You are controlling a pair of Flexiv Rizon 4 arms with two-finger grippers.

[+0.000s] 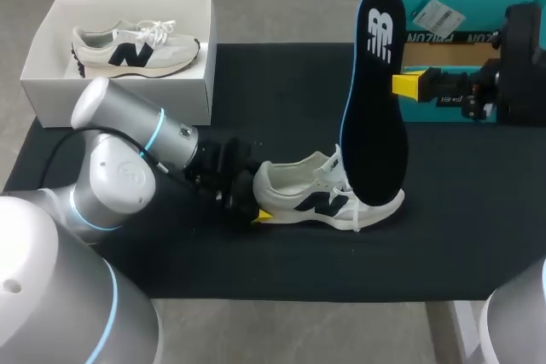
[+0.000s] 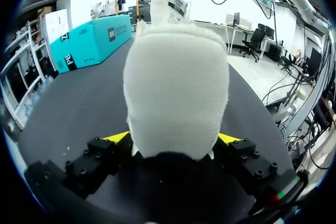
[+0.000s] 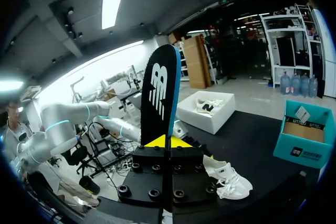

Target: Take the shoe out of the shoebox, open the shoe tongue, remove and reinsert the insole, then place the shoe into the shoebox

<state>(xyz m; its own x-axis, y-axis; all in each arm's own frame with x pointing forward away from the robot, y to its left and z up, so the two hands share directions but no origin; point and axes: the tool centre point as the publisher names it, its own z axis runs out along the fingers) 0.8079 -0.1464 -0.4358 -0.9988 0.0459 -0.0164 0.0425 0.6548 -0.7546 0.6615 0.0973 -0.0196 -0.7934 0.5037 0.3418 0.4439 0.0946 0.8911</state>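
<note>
Clamps the heel of a white sneaker (image 1: pixel 316 198) with the left pincer (image 1: pixel 254 199), yellow tips pressed against both sides of it, narrowed only as far as the heel allows. Rests on the black table (image 1: pixel 281 91) near its middle, heel to the left, toe to the right, navy logo facing the near edge. Fills the left wrist view with that heel (image 2: pixel 176 87), one tip at each side of it, left pincer (image 2: pixel 173 138) closed onto it.

Grips a dark insole (image 1: pixel 375 100) with the right pincer (image 1: pixel 401 84), fingers shut flat on its right edge about halfway along. Stands on end, white logo at the upper end, blue rim along the left side. From the right wrist, shows the insole (image 3: pixel 160 93) rising between the tips of the right pincer (image 3: pixel 169 141), with the sneaker (image 3: pixel 228 177) lower and farther off on the table.

At far left, a white shoebox (image 1: pixel 119 95), open, with a second sneaker (image 1: pixel 128 49) lying inside. At far right, a teal box (image 1: pixel 422 111), behind the right pincer.
</note>
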